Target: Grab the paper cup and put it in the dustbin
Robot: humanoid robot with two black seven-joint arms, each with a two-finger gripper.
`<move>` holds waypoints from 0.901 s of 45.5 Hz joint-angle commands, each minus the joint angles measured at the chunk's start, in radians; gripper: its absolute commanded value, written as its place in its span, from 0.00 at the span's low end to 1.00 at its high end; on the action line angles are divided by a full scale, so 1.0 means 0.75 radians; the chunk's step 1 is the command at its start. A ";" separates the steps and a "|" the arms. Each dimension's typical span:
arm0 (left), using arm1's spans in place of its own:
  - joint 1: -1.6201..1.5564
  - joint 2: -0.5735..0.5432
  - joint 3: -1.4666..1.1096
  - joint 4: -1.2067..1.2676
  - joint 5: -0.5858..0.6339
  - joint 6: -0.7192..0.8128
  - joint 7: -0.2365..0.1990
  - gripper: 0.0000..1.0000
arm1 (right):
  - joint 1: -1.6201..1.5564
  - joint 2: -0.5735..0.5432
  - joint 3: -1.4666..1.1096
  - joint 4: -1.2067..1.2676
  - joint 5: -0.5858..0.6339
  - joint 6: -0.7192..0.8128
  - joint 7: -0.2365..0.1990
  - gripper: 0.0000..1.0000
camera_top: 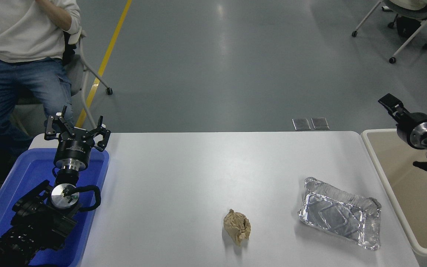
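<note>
Light: bright, even, from overhead
Glare: pale streaks on the grey floor [228, 44]; sharp glints on the foil tray [341, 217]
Shadows: short and soft beside the paper ball [237, 230] on the desk [198, 174]
Focus: mostly crisp, slight motion blur on the right arm

A lab or workshop: grey floor [235, 66] with yellow line [106, 61], wheeled chairs [406, 22].

The dustbin [384, 178] runs off the frame's right edge with no paper cup visible inside, and the right gripper [391, 103] shows only one finger, its spread unreadable.
</note>
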State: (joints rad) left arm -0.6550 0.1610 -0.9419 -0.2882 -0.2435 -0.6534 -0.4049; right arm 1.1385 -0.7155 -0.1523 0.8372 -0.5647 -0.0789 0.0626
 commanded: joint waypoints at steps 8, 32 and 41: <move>0.000 0.000 0.000 0.000 0.000 0.000 0.000 0.99 | 0.603 -0.048 -0.627 0.413 -0.139 0.152 0.000 1.00; 0.000 0.000 0.000 0.000 -0.001 0.000 0.000 0.99 | 1.225 0.181 -1.030 0.759 -0.094 0.555 0.007 1.00; 0.000 0.000 0.000 0.000 -0.001 0.000 0.000 0.99 | 1.415 0.444 -1.141 0.772 0.155 0.698 0.005 1.00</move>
State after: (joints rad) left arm -0.6550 0.1610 -0.9417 -0.2885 -0.2438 -0.6535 -0.4045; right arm 2.0190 -0.5682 -0.8963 1.3678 -0.5978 0.3130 0.0666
